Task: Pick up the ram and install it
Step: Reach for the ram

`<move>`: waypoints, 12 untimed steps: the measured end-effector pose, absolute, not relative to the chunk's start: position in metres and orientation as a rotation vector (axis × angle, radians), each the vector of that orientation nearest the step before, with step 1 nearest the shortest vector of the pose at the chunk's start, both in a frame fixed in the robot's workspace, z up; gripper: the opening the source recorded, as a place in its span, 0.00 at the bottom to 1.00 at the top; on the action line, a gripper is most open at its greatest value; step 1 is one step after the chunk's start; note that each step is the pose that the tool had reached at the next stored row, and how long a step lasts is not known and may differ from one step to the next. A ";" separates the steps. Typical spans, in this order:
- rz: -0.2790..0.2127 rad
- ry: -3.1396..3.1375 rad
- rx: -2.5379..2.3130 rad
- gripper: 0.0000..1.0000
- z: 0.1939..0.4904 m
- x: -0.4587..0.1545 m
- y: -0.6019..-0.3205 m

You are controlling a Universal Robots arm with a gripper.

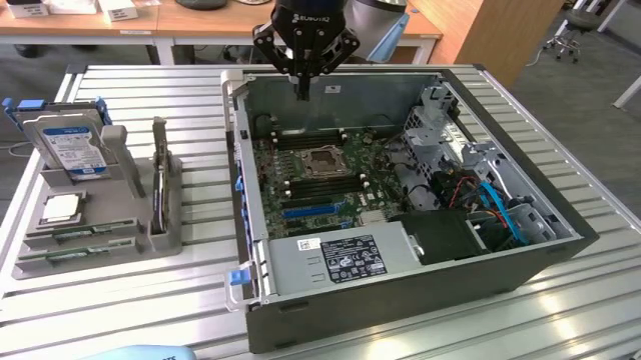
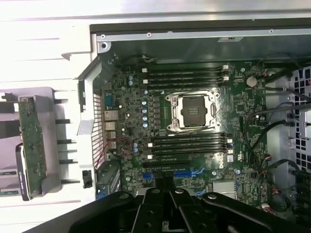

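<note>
While my claw (image 1: 302, 91) hangs above the far end of the open computer case (image 1: 401, 307), its two fingers are pressed together with nothing between them.

Exterior view: the case lies on its side on the slatted worktop (image 1: 130, 300) with the motherboard (image 1: 300, 176) facing up. The processor socket (image 1: 323, 161) sits near the board's middle and the power supply (image 1: 346, 259) at the near end. A gray holder (image 1: 125, 191) stands just beside the case, at the exterior view's left. It carries an upright hard drive (image 1: 68, 146), a square silver processor chip (image 1: 62, 208) lying flat, and two like green sticks in its near slots. The ram (image 1: 92, 230) is one of these, standing on its long edge and well apart from my claw. The second green stick (image 1: 75, 253) lies just beside it, and I cannot tell which of the two the task means.

Wrist view: my claw (image 2: 163, 187) looks down on the motherboard (image 2: 126, 111). Black memory slots (image 2: 187, 75) run along one side of the processor socket (image 2: 192, 110), with more on the other side. A green board (image 2: 31, 145) stands in the gray holder (image 2: 53, 145), outside the case wall.
</note>
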State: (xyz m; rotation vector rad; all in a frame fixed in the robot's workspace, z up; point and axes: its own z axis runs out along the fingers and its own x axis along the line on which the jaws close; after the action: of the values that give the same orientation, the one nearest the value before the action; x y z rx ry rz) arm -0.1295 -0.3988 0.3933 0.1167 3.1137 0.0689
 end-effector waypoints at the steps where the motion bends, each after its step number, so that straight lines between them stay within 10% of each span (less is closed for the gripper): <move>1: 0.069 3.114 0.117 0.10 0.393 -0.131 -0.399; 12: 0.069 3.114 0.117 0.10 0.393 -0.145 -0.399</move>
State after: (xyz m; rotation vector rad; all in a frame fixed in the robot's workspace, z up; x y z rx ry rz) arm -0.1449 -0.3988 0.3931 0.1168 3.1136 0.0689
